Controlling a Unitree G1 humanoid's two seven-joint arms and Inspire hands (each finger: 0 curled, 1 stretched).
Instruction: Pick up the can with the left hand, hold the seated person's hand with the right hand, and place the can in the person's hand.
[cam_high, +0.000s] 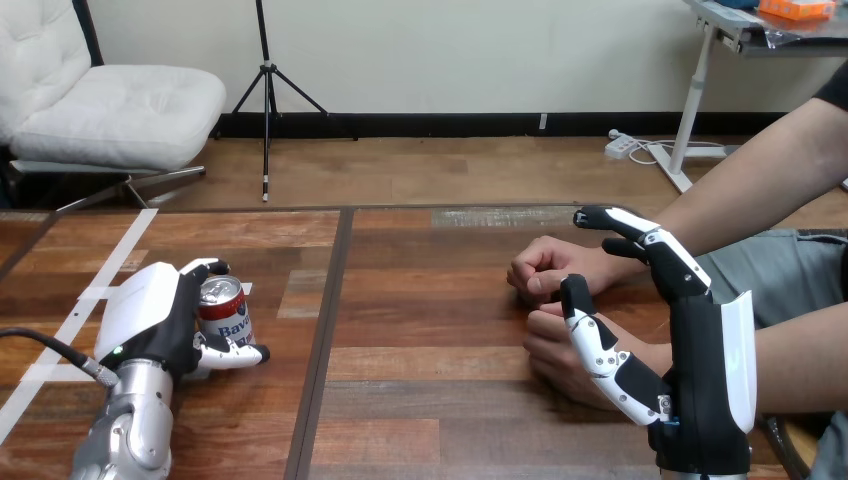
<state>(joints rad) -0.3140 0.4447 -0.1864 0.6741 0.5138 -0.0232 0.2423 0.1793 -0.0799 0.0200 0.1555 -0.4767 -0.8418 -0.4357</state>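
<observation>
Can (222, 310) upright on the table's (420, 330) left, my left hand's (150, 312) fingers curled round it; I can't tell what's inside. My right hand's (700, 340) fingers are spread, thumb partly hiding the person's nearer hand (545, 347).

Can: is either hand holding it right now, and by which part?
The left hand is curled round the can at its side wall. The right hand is open by the person's hands, gripping nothing.
</observation>
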